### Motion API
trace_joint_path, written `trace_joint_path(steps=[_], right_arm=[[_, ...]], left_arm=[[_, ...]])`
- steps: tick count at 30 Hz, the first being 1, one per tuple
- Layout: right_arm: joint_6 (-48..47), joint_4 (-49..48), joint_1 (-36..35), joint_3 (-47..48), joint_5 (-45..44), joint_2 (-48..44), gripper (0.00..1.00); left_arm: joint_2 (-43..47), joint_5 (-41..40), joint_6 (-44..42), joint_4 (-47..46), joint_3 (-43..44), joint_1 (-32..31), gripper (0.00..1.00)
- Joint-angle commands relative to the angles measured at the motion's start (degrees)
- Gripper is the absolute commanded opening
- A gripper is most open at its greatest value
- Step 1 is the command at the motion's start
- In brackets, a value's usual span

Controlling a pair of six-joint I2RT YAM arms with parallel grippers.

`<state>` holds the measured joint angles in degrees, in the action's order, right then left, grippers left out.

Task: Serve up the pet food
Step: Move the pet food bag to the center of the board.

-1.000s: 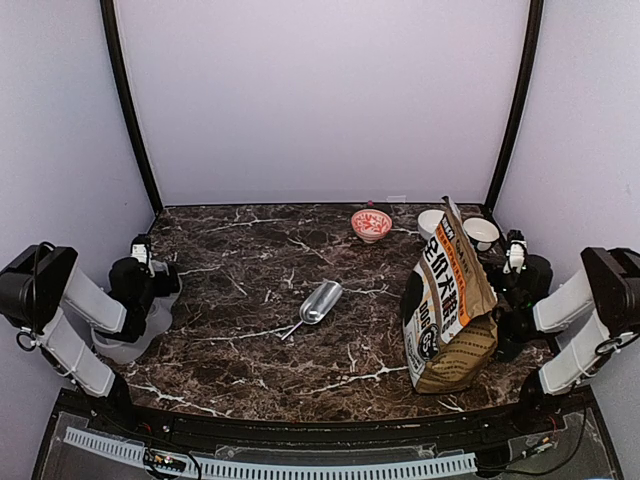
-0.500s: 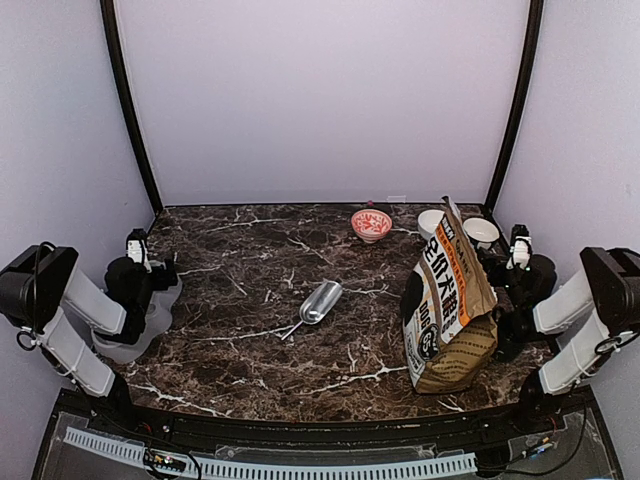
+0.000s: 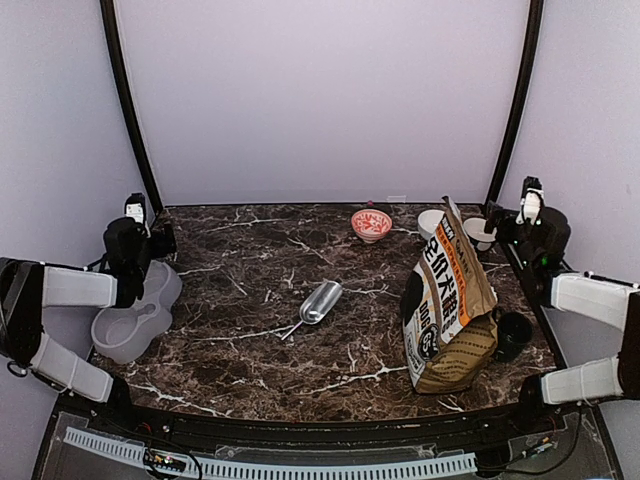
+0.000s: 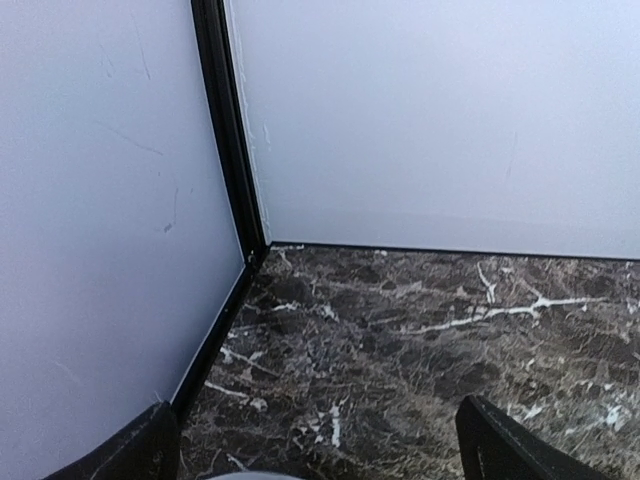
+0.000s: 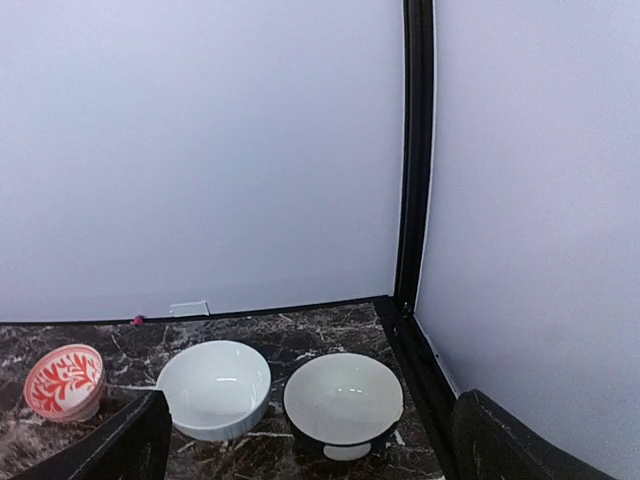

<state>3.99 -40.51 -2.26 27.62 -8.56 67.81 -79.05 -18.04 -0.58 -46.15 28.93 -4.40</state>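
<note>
Bag (image 3: 450,300) upright, orange stripe, Chinese lettering | left gripper (image 4: 320,447) spread | right gripper (image 5: 312,440) spread

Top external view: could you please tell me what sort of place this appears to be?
Probably a robot test booth rather than a home: plain pale walls with black corner posts box in a marble-patterned table, with staged props such as a dog-food bag and metal scoop.
</note>
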Motion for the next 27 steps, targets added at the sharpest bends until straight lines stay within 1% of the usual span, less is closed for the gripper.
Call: trace_joint_path(steps=[1,4,7,10,13,15,17,18,21,24,27], right_arm=[[5.92,24.31,-0.29,13.64,-2.18,-2.95,0.99],[10.71,35.96,-0.29,21.47,-1.25,-3.47,0.99],[16.73,44.48,-0.46,27.88,1.60,-3.58,0.98],[19.56,51.10,-1.27,33.14,7.28,-3.79,0.98],[21.48,57.74,-1.80,38.81,11.26,-3.91,0.97],[21.69,63.18,-2.04,43.00,14.48,-3.58,0.94],[21.70,67.62,-2.36,46.79,17.63,-3.12,0.92],[21.49,69.44,-2.53,47.90,19.17,-2.94,0.92],[20.67,74.59,-3.28,51.20,23.07,-2.32,0.87],[19.30,81.24,-4.72,55.31,25.80,-1.42,0.85],[17.77,86.76,-8.64,58.81,26.88,-0.65,0.85]], left_arm=[[4.18,-6.55,4.35,19.35,7.67,-2.57,0.99],[4.99,-6.78,8.52,30.29,15.65,-4.13,0.98],[5.34,-6.28,12.93,41.26,22.67,-5.46,0.97],[5.85,-1.93,16.46,52.03,29.70,-5.51,0.98],[6.99,1.02,17.53,58.62,34.48,-5.52,0.99],[8.11,-0.17,18.14,60.87,36.37,-5.50,0.99],[9.37,-0.98,17.07,59.41,36.41,-5.53,0.99],[9.58,-0.28,17.07,58.70,36.49,-5.48,0.99],[8.06,5.46,15.61,58.35,39.34,-5.50,0.99],[5.43,5.88,15.10,60.59,42.39,-5.48,0.99],[4.57,6.59,14.51,59.89,39.82,-5.47,0.99]])
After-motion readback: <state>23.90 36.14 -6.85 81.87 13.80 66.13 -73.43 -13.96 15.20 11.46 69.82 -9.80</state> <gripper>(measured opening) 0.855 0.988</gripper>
